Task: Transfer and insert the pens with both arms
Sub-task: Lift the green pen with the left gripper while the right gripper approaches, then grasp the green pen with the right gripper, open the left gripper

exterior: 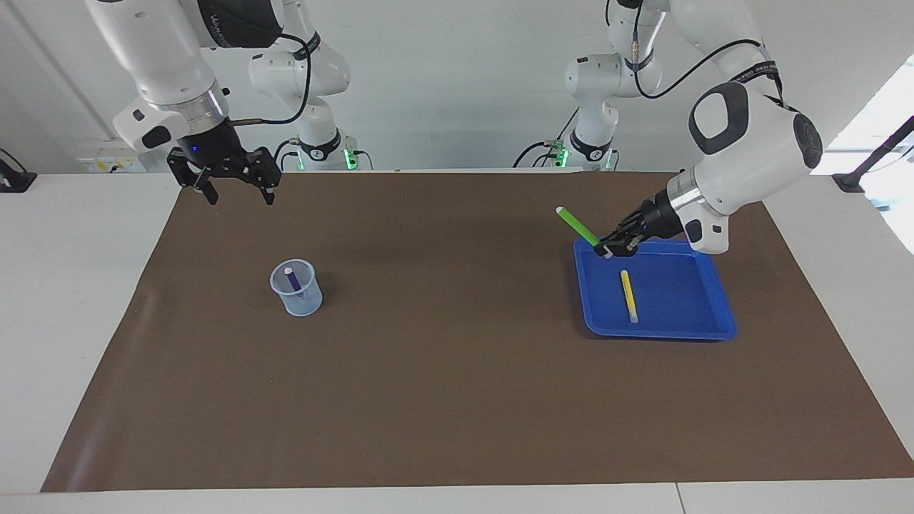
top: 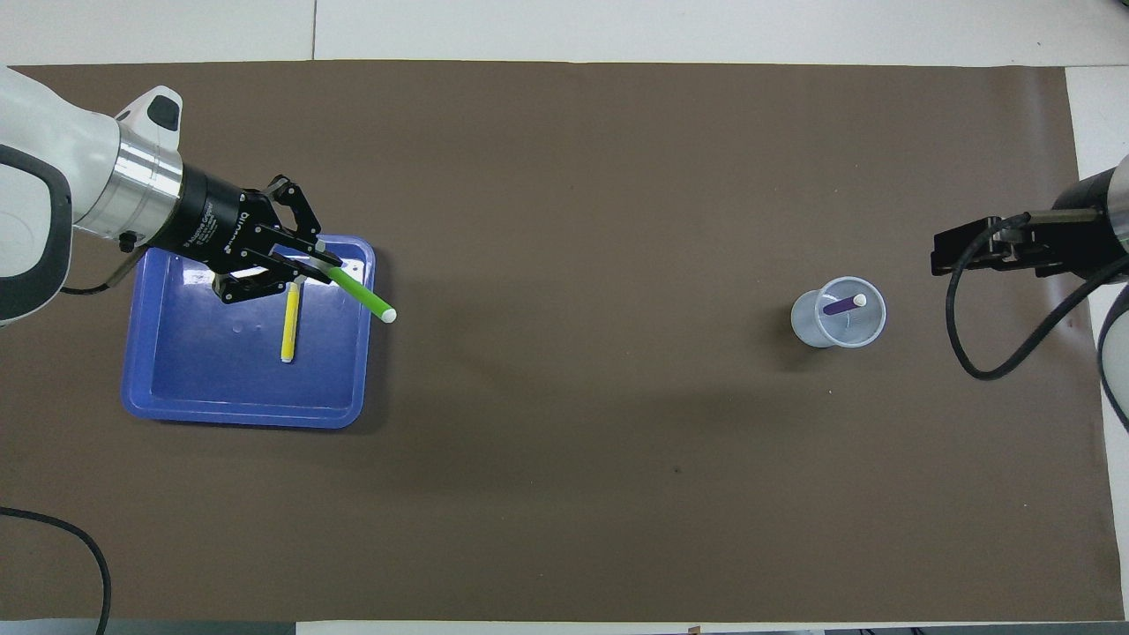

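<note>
Overhead view: left gripper point(top: 310, 267) clamps the slim green pen point(top: 362, 295) over the glossy blue tray's point(top: 238, 407) rim; yellow pen point(top: 288, 333) lies inside. Purple pen point(top: 842, 305) leans in the clear cup point(top: 838, 322). Right gripper point(exterior: 235, 182) moves, fingers apart, over broad bare brown mat point(top: 573, 441).

Green pen point(exterior: 578, 225), yellow pen point(exterior: 628, 295), purple pen point(exterior: 293, 279); blue tray point(exterior: 660, 330); brown mat point(exterior: 457, 371); translucent cup point(exterior: 297, 288).
</note>
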